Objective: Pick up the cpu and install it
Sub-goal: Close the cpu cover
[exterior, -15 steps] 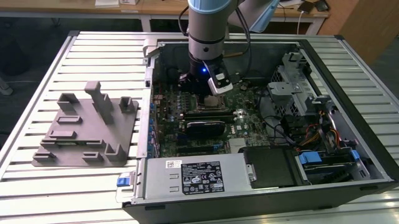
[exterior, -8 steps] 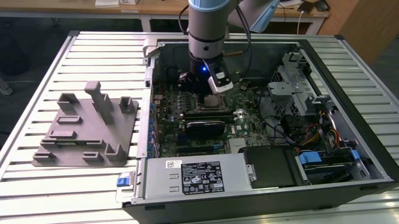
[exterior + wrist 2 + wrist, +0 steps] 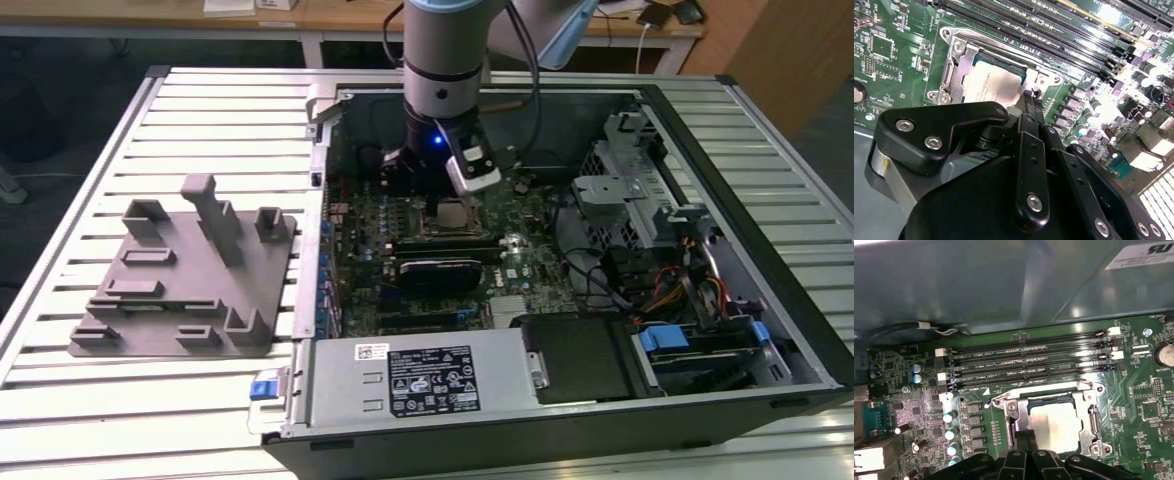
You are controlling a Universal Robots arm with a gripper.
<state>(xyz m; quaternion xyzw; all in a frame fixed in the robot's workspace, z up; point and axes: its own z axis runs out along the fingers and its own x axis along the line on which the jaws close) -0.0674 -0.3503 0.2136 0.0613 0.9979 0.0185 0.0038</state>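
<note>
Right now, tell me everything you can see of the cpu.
The cpu is a flat square chip with a pale silver-grey metal top and a thin darker rim along one edge. It lies flat inside the metal socket frame on the green motherboard, next to the memory slots. The frame borders its sides. The gripper sits low at one edge of it; contact there cannot be told.

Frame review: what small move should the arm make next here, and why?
Probably a short lift straight up: the cpu already appears to lie flat inside the socket frame, with the gripper low at its edge.
</note>
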